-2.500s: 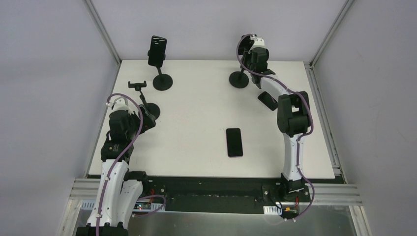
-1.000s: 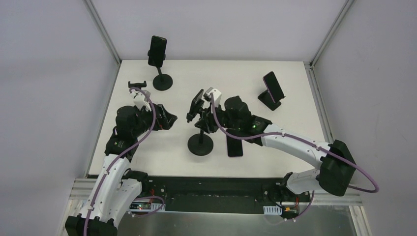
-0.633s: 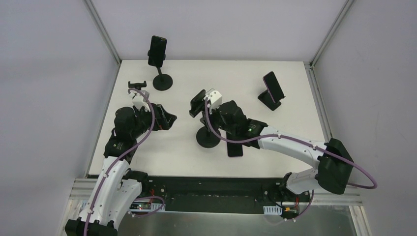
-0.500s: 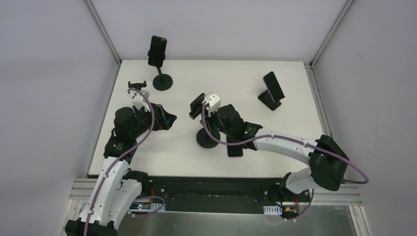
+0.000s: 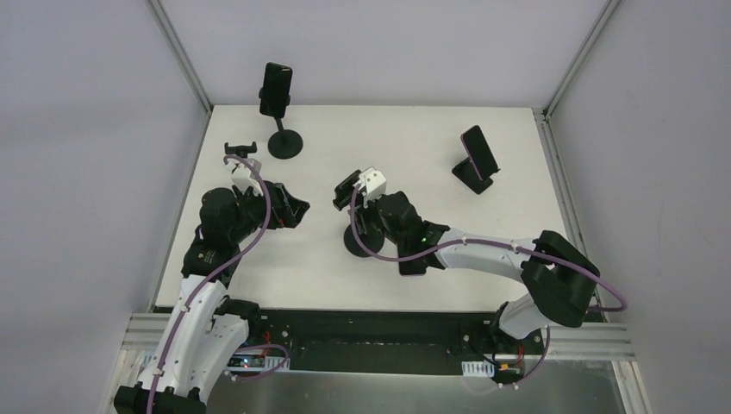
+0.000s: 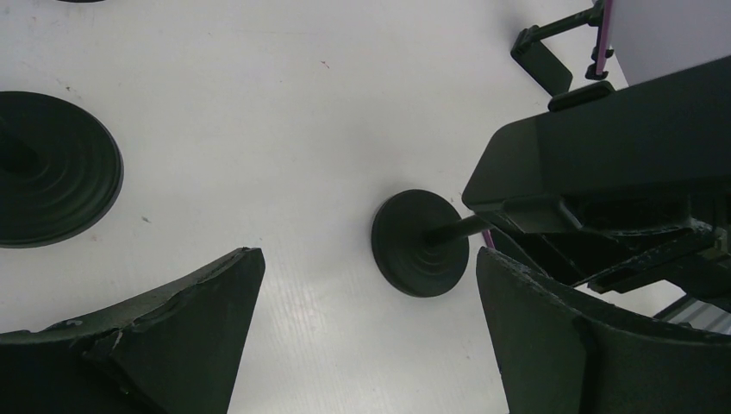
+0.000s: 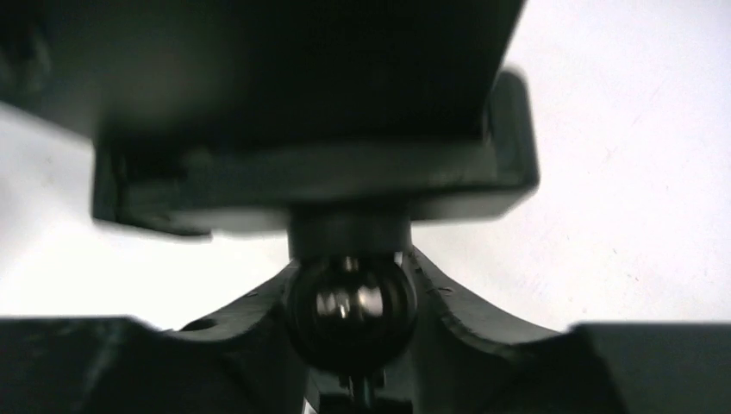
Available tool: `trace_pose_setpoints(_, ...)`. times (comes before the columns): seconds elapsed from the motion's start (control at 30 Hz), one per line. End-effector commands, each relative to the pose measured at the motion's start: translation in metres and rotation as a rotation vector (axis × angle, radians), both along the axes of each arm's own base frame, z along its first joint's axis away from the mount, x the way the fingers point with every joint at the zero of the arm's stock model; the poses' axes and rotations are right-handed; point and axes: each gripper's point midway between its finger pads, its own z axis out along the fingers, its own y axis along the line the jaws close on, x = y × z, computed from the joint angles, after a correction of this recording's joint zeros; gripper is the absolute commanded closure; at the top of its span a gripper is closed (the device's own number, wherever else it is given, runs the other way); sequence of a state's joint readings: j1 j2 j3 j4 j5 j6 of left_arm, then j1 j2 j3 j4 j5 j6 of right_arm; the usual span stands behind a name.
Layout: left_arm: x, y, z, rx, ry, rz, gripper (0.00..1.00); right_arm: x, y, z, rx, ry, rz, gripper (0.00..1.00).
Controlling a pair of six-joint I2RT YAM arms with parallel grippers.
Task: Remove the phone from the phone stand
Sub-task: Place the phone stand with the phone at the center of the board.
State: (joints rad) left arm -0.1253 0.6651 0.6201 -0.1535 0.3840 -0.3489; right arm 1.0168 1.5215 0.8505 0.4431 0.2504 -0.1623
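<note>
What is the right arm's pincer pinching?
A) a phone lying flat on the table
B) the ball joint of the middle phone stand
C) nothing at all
B: the right wrist view shows the right pincer around the ball joint of the phone stand, under its clamp.

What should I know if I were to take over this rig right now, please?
The right gripper is opening on the stand at its ball joint, mid-table.
The left gripper is open and empty, just left of the stand.
The phone sits clamped in the stand.
Done: stand gripped. Left: pull the phone out of the stand, probably with the left gripper, and set it down.
A spare phone lies flat just right of the stand's base.
</note>
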Motion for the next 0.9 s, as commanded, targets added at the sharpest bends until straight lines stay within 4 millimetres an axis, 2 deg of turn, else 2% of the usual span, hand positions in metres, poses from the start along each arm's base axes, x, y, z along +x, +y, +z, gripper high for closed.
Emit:
trace_pose_setpoints(0.0,0.006,0.001,0.018,0.005,-0.064,0.009,0.00,0.005,0.013,0.060,0.177,-0.096,-0.011,0.51)
trace_pose_setpoints(0.2,0.009,0.002,0.014,0.008,-0.048,0.017,0.00,-0.004,0.007,0.059,0.176,-0.050,-0.006,0.35)
trace_pose_setpoints(0.43,0.011,0.007,0.012,0.009,-0.044,0.055,0.00,-0.021,-0.021,0.071,0.198,0.007,-0.038,0.22)
trace_pose_setpoints(0.53,0.012,0.011,0.010,0.001,-0.030,0.088,0.00,-0.032,-0.041,0.089,0.262,0.057,-0.090,0.17)
trace_pose_setpoints(0.67,0.016,0.017,0.006,-0.010,-0.008,0.137,0.00,-0.036,-0.076,0.114,0.364,0.144,-0.254,0.14)
trace_pose_setpoints(0.73,0.017,0.019,0.005,-0.013,0.001,0.154,0.00,-0.036,-0.100,0.130,0.386,0.191,-0.379,0.13)
trace_pose_setpoints(0.83,0.017,0.020,0.002,-0.029,0.024,0.177,0.00,-0.040,-0.126,0.169,0.431,0.226,-0.487,0.11)
trace_pose_setpoints(0.87,0.017,0.020,-0.001,-0.037,0.036,0.182,0.00,-0.043,-0.133,0.186,0.443,0.240,-0.511,0.07)
